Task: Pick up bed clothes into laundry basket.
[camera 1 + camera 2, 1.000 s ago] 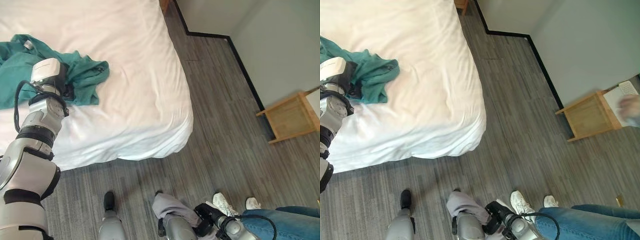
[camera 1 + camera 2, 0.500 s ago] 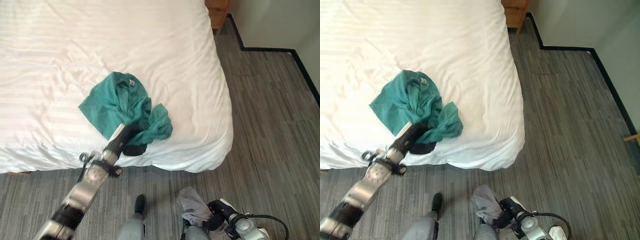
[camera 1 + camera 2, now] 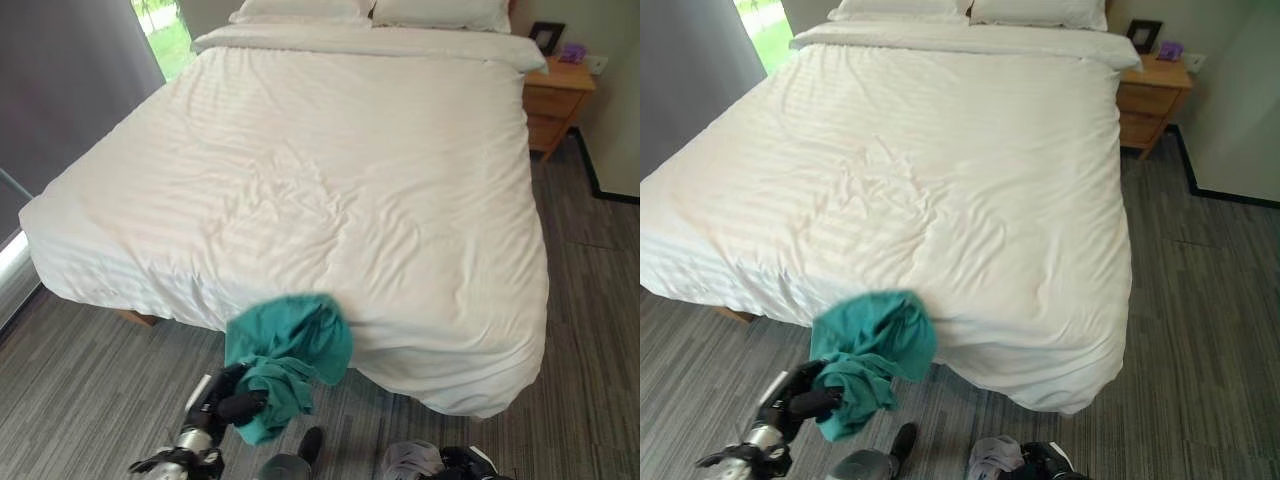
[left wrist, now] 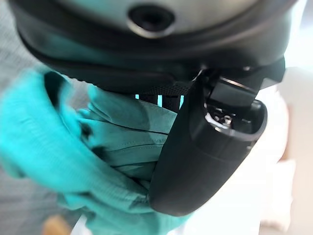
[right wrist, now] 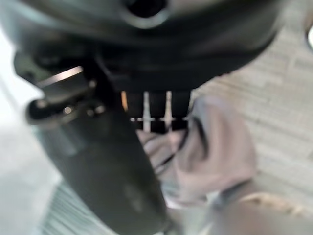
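Left eye view: left hand (image 3: 228,403), fingers clamped on teal garment (image 3: 290,350), raised before white bed (image 3: 340,190); right hand (image 5: 98,161) grips grey cloth (image 5: 215,152) above grey floor (image 3: 70,370).

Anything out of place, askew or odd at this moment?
Nothing looks damaged or spilled. The teal garment hangs bunched from the left hand in front of the bed, off the mattress. The right hand grips a grey garment low over the floor. The bedcover is only lightly wrinkled.

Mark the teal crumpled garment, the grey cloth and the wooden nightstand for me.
teal crumpled garment (image 3: 290,345): left eye view, middle of bunch.
grey cloth (image 5: 215,152): right wrist view, middle fold.
wooden nightstand (image 3: 1148,100): right eye view, drawer front.
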`<state>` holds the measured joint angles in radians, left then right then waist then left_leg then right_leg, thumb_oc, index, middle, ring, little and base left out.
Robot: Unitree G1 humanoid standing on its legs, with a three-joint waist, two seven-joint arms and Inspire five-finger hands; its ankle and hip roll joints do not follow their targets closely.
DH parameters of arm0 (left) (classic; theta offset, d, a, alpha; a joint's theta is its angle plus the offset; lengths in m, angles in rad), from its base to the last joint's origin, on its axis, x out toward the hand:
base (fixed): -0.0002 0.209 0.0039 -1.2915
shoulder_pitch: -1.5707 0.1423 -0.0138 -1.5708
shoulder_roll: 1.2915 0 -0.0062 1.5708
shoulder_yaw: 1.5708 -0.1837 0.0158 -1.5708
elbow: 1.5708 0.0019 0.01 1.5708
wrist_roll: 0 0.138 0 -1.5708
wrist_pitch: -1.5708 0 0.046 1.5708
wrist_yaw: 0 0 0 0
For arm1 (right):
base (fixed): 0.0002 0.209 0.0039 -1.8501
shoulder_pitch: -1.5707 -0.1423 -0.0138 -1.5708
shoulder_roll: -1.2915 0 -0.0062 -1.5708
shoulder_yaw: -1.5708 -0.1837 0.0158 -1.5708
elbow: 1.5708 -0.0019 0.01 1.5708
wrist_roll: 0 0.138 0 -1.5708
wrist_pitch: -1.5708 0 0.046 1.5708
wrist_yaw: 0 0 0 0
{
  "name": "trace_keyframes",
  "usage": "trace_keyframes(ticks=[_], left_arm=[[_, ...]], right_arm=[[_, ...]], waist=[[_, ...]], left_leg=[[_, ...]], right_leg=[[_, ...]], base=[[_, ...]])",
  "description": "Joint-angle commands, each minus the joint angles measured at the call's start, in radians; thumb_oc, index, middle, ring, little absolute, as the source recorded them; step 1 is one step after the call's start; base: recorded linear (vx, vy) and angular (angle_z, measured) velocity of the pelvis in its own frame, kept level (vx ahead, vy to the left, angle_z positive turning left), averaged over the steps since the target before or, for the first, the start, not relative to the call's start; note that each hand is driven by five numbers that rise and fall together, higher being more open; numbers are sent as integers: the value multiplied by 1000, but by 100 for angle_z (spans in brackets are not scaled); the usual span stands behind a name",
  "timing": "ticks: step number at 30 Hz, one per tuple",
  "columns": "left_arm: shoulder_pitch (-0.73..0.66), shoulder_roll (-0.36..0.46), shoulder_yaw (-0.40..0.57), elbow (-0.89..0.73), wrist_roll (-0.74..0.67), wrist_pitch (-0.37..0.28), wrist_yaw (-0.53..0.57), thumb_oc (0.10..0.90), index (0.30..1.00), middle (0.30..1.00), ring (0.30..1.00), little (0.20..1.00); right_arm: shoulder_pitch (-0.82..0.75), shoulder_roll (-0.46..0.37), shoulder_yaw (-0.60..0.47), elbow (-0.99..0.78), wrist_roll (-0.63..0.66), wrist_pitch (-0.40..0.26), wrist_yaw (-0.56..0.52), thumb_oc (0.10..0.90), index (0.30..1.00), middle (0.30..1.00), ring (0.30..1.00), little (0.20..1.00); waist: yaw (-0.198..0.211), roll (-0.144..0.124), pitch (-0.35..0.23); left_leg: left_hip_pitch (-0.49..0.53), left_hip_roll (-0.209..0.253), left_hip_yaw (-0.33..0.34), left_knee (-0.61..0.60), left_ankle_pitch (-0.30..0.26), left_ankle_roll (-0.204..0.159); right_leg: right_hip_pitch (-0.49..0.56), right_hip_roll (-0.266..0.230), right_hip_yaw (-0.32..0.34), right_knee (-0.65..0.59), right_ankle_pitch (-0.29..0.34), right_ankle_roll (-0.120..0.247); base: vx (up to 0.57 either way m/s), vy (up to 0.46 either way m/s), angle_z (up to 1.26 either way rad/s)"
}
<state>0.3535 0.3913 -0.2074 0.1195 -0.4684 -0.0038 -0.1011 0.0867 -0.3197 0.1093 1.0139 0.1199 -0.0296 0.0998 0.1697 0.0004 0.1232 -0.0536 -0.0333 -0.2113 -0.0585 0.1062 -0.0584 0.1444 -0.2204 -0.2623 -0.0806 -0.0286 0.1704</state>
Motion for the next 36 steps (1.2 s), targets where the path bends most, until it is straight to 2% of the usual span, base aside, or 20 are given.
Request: trace_keyframes(ticks=[1, 4, 5, 6, 9, 11, 12, 13, 14, 18, 19, 20, 22, 23, 24, 26, 28, 30, 31, 36], left_arm=[[-200, 28, 16, -132, 28, -119, -1, 400, 300, 300, 300, 300], [-289, 41, 9, -106, 73, -134, 36, 400, 300, 300, 300, 300], [-335, 45, 15, -67, 86, -153, 62, 400, 300, 300, 300, 300], [-336, 45, 15, -66, 86, -154, 62, 400, 300, 300, 300, 300], [-335, 42, 35, -21, 60, -162, 89, 400, 300, 300, 300, 300], [-341, 43, 34, 0, 56, -159, 102, 400, 300, 300, 300, 300], [-358, 53, 59, -2, 75, -157, 115, 400, 300, 300, 300, 300], [-358, 53, 60, -2, 76, -157, 115, 400, 300, 300, 300, 300], [-356, 55, 85, -18, 65, -164, 118, 400, 300, 300, 300, 300], [-328, 16, 120, -49, 17, -166, 120, 400, 300, 300, 300, 300], [-299, -13, 127, -59, 6, -164, 125, 400, 300, 300, 300, 300], [-287, -30, 124, -53, 14, -169, 131, 400, 300, 300, 300, 300], [-285, -37, 132, -43, 15, -164, 133, 400, 300, 300, 300, 300], [-253, -50, 149, -51, -8, -172, 139, 400, 300, 300, 300, 300], [-253, -51, 149, -52, -8, -173, 139, 400, 300, 300, 300, 300], [-210, -66, 157, -60, -16, -181, 143, 400, 300, 300, 300, 300], [-168, -91, 170, -66, -15, -178, 145, 400, 300, 300, 300, 300], [-145, -102, 187, -69, -32, -173, 138, 400, 300, 300, 300, 300], [-146, -99, 186, -58, -32, -162, 123, 400, 300, 300, 300, 300], [-227, -66, 140, -26, 52, -162, 151, 400, 300, 300, 300, 300]], right_arm=[[-3, -24, -37, -153, 172, -65, -37, 400, 300, 300, 300, 300], [54, -14, -72, -331, 224, -91, -50, 400, 300, 300, 300, 300], [92, -15, -87, -473, 226, -102, -55, 400, 300, 300, 300, 300], [93, -14, -88, -475, 225, -100, -56, 400, 300, 300, 300, 300], [136, -8, -128, -681, 247, -122, -52, 400, 300, 300, 300, 300], [125, -7, -142, -713, 264, -143, -58, 400, 300, 300, 300, 300], [118, 16, -151, -777, 288, -151, -67, 400, 300, 300, 300, 300], [118, 16, -151, -779, 288, -150, -68, 400, 300, 300, 300, 300], [109, 15, -149, -783, 286, -152, -75, 400, 300, 300, 300, 300], [89, 9, -128, -826, 276, -140, -68, 400, 300, 300, 300, 300], [58, 11, -111, -835, 283, -137, -74, 400, 300, 300, 300, 300], [56, 12, -87, -825, 326, -138, -71, 400, 300, 300, 300, 300], [43, -13, -78, -844, 321, -132, -73, 400, 300, 300, 300, 300], [14, -48, -46, -874, 348, -130, -65, 400, 300, 300, 300, 300], [14, -49, -46, -873, 349, -130, -65, 400, 300, 300, 300, 300], [-71, -89, 7, -853, 312, -120, -54, 400, 300, 300, 300, 300], [-79, -90, 8, -851, 335, -115, -54, 400, 300, 300, 300, 300], [-65, -90, 0, -860, 355, -108, -32, 400, 300, 300, 300, 300], [-34, -106, -27, -913, 326, -105, -27, 400, 300, 300, 300, 300], [-4, -68, -43, -903, 338, -112, -60, 400, 300, 300, 300, 300]], waist=[[-67, -40, -18], [-167, -43, -14], [-241, -52, 8], [-237, -52, 5], [-319, -63, 37], [-338, -52, 55], [-338, -38, 55], [-337, -38, 54], [-322, -33, 47], [-279, -42, 30], [-249, -60, 8], [-244, -66, 0], [-241, -67, 1], [-216, -84, 34], [-218, -82, 40], [-147, -92, 57], [-126, -106, 64], [-133, -105, 51], [-156, -92, 33], [-203, -70, 13]], left_leg=[[-54, 2, 48, 40, -53, 1], [-23, 24, 136, 18, -66, 8], [-7, 43, 224, -1, -74, 9], [-11, 44, 228, -2, -71, 9], [-11, 77, 352, -17, -62, 9], [0, 114, 424, -14, -57, 12], [4, 162, 506, -13, -39, 4], [2, 163, 508, -14, -34, 4], [6, 199, 583, -8, -19, 8], [19, 242, 701, -3, 5, 1], [22, 260, 722, -7, 14, -33], [-33, 315, 742, 49, 73, -60], [-71, 383, 737, 122, 94, -94], [-85, 381, 603, 254, 50, -106], [-85, 385, 599, 266, 42, -106], [-54, 245, 274, 313, -38, -82], [-59, 163, 146, 384, -91, -69], [-45, 112, 108, 319, -129, -49], [-1, 103, 150, 202, -144, -27], [50, 85, 157, 68, -114, -2]], right_leg=[[-22, -49, 92, 96, 3, 41], [-91, -56, 197, 134, 38, 47], [-168, -41, 277, 147, 88, 62], [-174, -40, 282, 145, 93, 62], [-280, -5, 379, 131, 173, 82], [-317, 11, 311, 181, 136, 72], [-308, -13, 190, 243, 75, 44], [-311, -11, 191, 241, 80, 42], [-285, -52, 89, 321, 56, 28], [-211, -116, -11, 361, 41, 17], [-156, -123, -65, 270, 23, 35], [-113, -42, -28, 138, 10, 17], [-99, 1, -30, 99, 11, 2], [-84, 37, 15, 72, 0, -22], [-78, 39, 14, 72, -2, -22], [-100, 57, 114, 98, -2, -39], [-105, 80, 206, 81, 12, -55], [-116, 102, 248, 72, 19, -63], [-110, 128, 265, 53, 23, -65], [-127, 162, 293, 38, 39, -61]], base=[[19, 119, -53], [8, 142, -73], [-79, 96, -111], [-139, 110, -136], [-158, 97, -193], [-171, 60, -165], [-221, 37, -207], [-311, 7, -205], [-240, -30, -174], [-274, -110, -148], [-147, -447, -217], [-176, -604, -161], [-67, -386, -64], [23, -176, -24], [30, -211, -54], [-21, -202, -178], [-24, -232, -228], [31, -124, -149], [54, -42, -67], [-16, 30, -51]])
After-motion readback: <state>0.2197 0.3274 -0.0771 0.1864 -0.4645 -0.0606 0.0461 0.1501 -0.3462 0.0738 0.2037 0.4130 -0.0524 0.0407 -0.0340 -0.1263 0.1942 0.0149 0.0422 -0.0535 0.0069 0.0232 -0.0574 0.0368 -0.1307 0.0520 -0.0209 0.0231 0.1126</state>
